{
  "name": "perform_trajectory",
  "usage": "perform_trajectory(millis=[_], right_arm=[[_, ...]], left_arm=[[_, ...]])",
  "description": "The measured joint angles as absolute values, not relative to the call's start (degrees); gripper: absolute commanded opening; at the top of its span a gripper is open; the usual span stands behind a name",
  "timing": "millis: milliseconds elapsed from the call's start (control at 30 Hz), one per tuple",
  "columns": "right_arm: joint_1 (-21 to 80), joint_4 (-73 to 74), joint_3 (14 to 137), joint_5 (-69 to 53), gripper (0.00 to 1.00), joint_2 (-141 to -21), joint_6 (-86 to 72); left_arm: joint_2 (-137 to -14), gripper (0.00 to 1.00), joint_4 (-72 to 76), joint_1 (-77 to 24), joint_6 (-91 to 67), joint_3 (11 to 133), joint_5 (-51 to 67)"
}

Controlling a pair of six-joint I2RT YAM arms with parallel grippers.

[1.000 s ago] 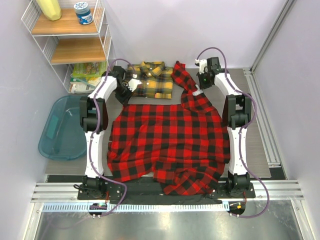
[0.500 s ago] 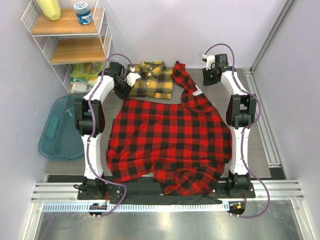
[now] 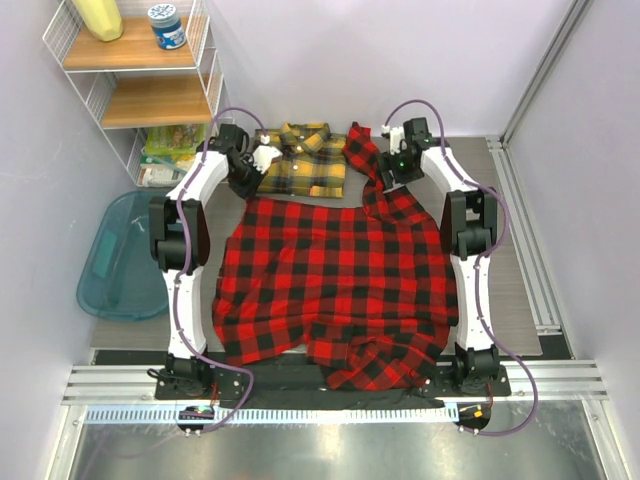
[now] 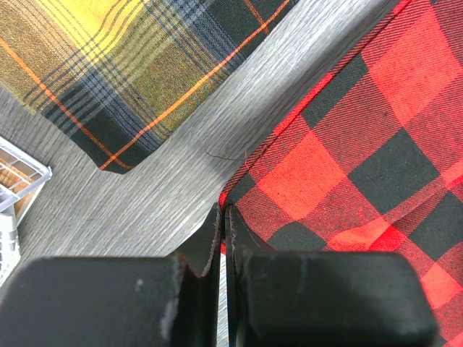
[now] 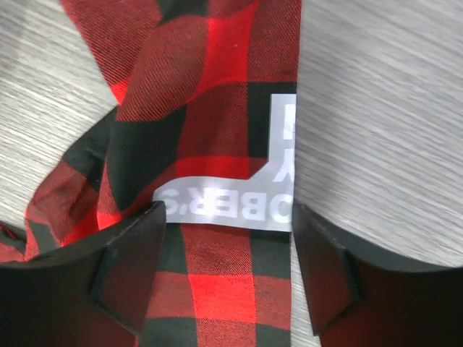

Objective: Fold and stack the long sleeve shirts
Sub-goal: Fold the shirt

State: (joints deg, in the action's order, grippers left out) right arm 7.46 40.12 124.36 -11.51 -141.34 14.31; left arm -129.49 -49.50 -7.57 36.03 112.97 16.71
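grey tabletop (image 3: pixel 520 290) carries both shirts. red-and-black shirt (image 3: pixel 340 280) lies spread flat over most of it, between the two arms, near hem rumpled and hanging over the near edge. one sleeve runs up from its far right corner as a narrow twisted strip. teal tub (image 3: pixel 125 260) sits left of the tabletop, wire shelf (image 3: pixel 130 60) in the far left corner. yellow-and-black shirt (image 3: pixel 305 160) is folded, collar up, at the far edge, just beyond the red one, a strip of bare grey between them in the left wrist view. left hand (image 4: pixel 223 217) at the red shirt's far left corner, clenched tight, fingers pinching the edge of the cloth there. right hand (image 5: pixel 228 213) over the red sleeve, released, fingers spread wide either side of the strip, low over it; contact, cannot tell. white lettering (image 5: pixel 231 206) on the sleeve shows between those fingers.
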Motion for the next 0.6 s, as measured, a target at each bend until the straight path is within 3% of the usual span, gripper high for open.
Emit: perform_trajectory(millis=[67, 167, 200, 233, 600], right_arm=[[8.2, 40.9, 124.9, -10.5, 0.58, -141.9, 14.2], [8.7, 41.8, 127.0, -8.2, 0.35, -143.2, 14.5], [8.7, 41.8, 127.2, -7.6, 0.12, -143.4, 14.6], [8.7, 41.8, 127.2, -7.4, 0.02, -143.4, 14.6], [6.8, 43.7, 131.2, -4.8, 0.01, -144.0, 16.7]], left_arm=[[-129.5, 0.0, -49.5, -7.6, 36.0, 112.9, 16.7], [-129.5, 0.0, -49.5, -7.6, 36.2, 112.9, 16.6], [-129.5, 0.0, -49.5, -7.6, 36.2, 112.9, 16.5], [-129.5, 0.0, -49.5, -7.6, 36.2, 112.9, 16.5], [-130.0, 0.0, -48.3, -7.4, 34.1, 113.2, 17.2]])
